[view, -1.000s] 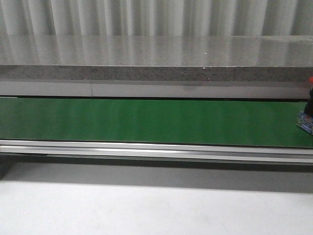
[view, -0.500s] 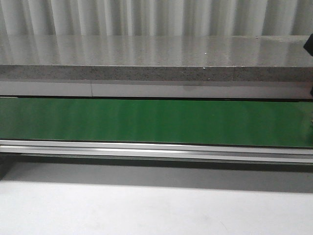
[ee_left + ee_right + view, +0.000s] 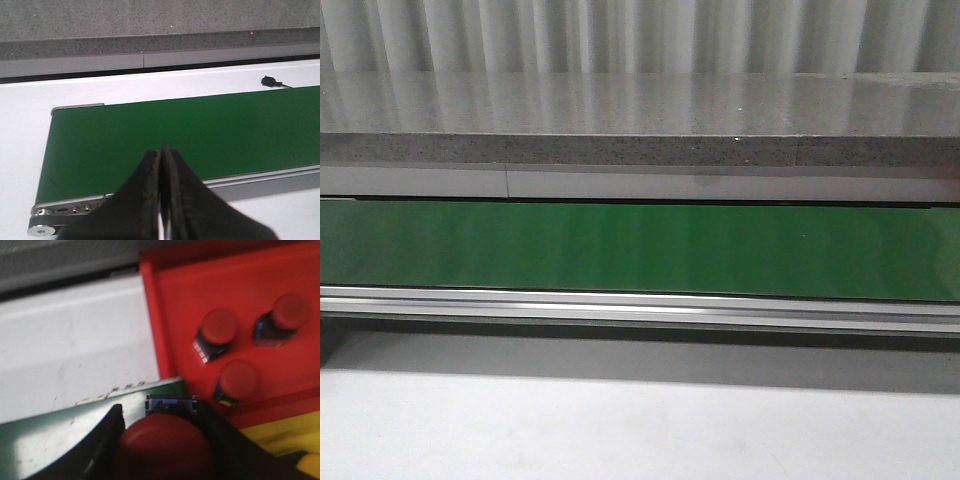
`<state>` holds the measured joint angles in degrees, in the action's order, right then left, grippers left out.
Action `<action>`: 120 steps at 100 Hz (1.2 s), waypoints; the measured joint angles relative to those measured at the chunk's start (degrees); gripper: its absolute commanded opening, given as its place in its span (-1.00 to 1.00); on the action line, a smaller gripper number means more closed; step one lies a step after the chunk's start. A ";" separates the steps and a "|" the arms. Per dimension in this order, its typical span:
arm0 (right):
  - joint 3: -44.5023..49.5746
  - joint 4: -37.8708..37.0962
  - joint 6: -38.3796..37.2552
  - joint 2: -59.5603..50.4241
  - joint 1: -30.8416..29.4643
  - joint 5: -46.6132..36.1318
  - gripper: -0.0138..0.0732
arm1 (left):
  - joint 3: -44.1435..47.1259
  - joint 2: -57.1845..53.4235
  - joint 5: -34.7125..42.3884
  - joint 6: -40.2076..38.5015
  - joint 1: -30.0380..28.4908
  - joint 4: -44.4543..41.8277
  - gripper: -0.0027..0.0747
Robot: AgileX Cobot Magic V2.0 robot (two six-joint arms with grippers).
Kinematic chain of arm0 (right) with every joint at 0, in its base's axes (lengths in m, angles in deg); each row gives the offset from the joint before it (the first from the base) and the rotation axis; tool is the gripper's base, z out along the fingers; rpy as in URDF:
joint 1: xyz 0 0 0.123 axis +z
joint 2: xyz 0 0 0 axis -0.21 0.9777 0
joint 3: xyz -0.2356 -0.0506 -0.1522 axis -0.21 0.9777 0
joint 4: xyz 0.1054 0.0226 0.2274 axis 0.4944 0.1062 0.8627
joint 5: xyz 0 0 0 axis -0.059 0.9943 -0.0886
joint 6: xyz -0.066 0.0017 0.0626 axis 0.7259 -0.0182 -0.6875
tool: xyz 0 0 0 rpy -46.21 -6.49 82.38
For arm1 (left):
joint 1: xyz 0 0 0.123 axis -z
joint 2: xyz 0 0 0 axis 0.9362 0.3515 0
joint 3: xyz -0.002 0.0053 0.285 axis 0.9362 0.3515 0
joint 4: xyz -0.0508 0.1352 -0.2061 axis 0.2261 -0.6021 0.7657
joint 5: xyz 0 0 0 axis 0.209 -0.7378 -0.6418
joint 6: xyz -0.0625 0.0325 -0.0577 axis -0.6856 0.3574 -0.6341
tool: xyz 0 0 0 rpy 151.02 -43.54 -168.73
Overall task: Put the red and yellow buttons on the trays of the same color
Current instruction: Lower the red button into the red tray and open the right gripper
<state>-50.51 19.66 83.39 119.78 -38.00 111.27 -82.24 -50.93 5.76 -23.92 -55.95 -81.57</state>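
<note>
Front view now shows the green conveyor belt (image 3: 640, 250) bare; your right tool (image 3: 160, 440) has left its edge, clamping a red button (image 3: 162, 447) near the red tray (image 3: 165, 285) holding 3. Left tool (image 3: 161, 165) clenched, empty.

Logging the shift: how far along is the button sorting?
Three red buttons already sit on the red tray. The right tool holds another red button, not yet placed. The left tool is shut, empty, over the green belt.

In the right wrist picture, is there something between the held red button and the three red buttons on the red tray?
Only the red plastic tray's raised rim and bare tray floor separate the gripped red round button from the three red buttons, per the right wrist view.
</note>
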 measured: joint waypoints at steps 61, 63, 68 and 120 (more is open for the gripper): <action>-1.14 -0.01 -4.88 15.56 -12.33 -13.56 -0.44 | 0.00 0.00 0.00 0.00 0.00 0.00 -0.98; -1.14 0.10 -5.00 16.12 -12.33 -13.85 -0.44 | 0.00 0.00 0.00 0.00 0.00 0.00 -0.98; -1.14 0.34 -5.00 17.42 -12.33 -15.11 -0.44 | 0.00 0.00 0.00 0.00 0.00 0.00 -0.98; -1.14 3.51 -5.26 27.08 -12.33 -21.91 -0.15 | 0.00 0.00 0.00 0.00 0.00 0.00 -0.98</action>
<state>-51.65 23.17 78.13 146.86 -50.33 89.36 -82.24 -50.93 5.76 -23.92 -55.95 -81.57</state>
